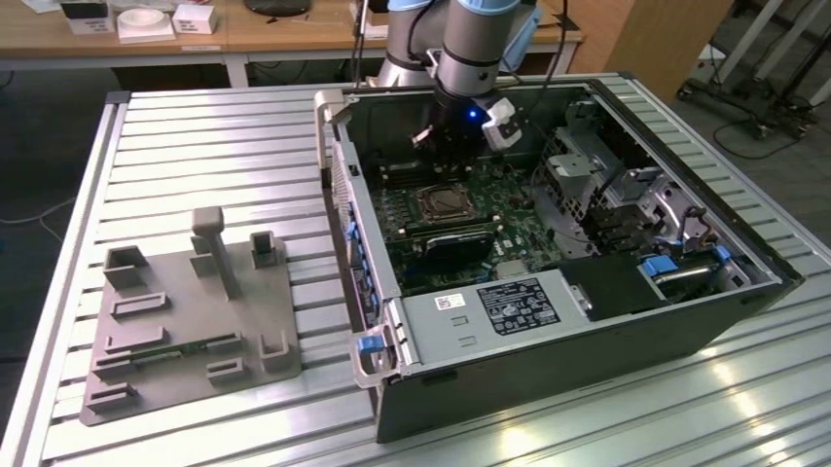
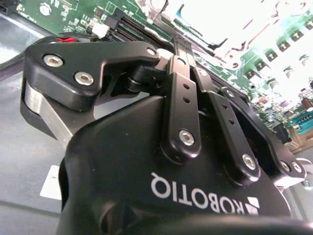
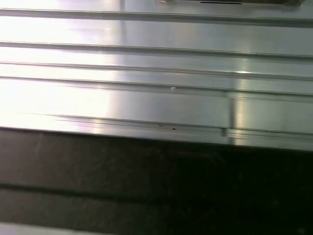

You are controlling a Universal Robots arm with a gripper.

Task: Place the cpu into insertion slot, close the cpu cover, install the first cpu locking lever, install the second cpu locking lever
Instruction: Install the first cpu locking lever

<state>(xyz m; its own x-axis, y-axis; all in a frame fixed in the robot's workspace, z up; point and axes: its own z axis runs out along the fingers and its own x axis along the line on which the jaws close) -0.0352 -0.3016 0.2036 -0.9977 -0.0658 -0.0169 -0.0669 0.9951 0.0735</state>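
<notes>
Green board and silver metal mark your work area in the exterior view: the slot sits mid-board inside the open case, which lies on the slatted table. Your gripper hangs inside the case near its far wall, above the board and a little beyond the slot. Whether the cpu is already seated, or the cover is down, you cannot tell from here. The grey fixture stands near the table's near corner on the exterior view's left, well apart from the case.

In the second wrist view the fingers run side by side, closed together, with nothing visible between them; bright metal of the slot lies just past their tips.

The first wrist view gives you table slats and a dark edge.

Your risk, as I judge it: descending off-centre could bend socket pins or snag a lever, because glare hides the slot's state.
</notes>
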